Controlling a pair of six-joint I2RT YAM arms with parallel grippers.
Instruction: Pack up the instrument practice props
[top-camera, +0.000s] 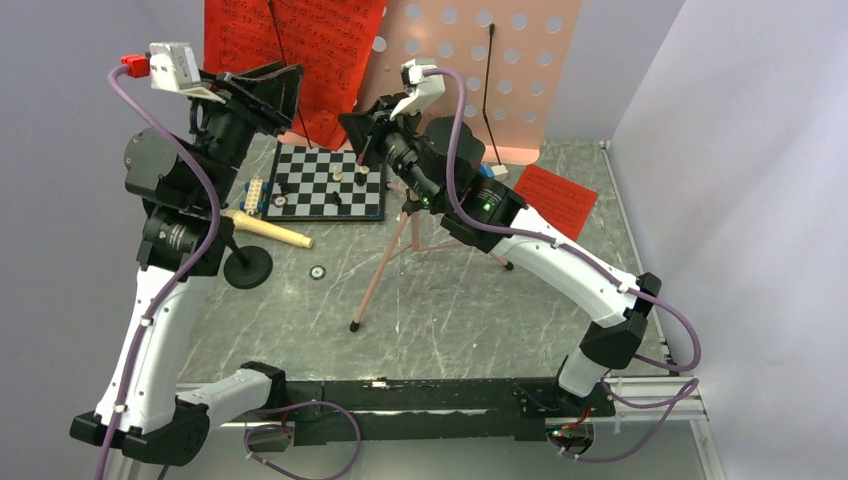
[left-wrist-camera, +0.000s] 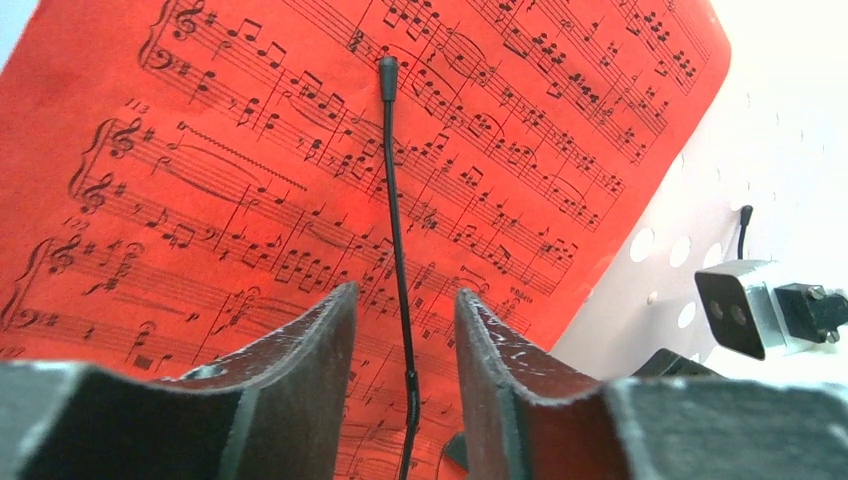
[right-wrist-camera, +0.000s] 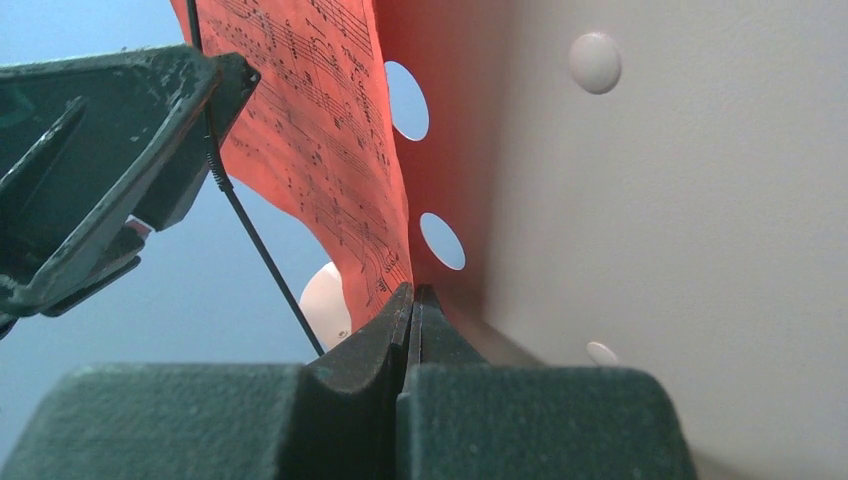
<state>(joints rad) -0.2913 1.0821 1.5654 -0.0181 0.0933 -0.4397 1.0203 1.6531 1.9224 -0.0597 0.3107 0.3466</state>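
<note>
Here we count one microphone (top-camera: 272, 230), two red sheet-music pages and one pink music stand (top-camera: 520, 60). Farthest left, the microphone lies on its side on the grey counter (top-camera: 450, 310), a cream shaft joined to a black round base. Just beyond it sit a small cluster of toy bricks (top-camera: 255, 194) and one chessboard (top-camera: 370, 205) with a few pieces on its squares.

Above the board, the upright page (top-camera: 320, 45) leans on the left half of the music stand, printed with black staves. One of the stand's two thin black holder wires (left-wrist-camera: 395, 200) crosses the page. The left gripper (left-wrist-camera: 405, 300) hovers before this page with its jaws parted and that wire between them. In the wrist view the wire lines up with the gap.

The right gripper (right-wrist-camera: 412, 292) is pressed fully together on the lower corner of the same page, which curls away from the perforated plate there.

The stand stands at the back of the counter on slim pink legs, its right half bare. The loose page (top-camera: 556, 197) lies flat on the counter to the right, near the stand's foot.
</note>
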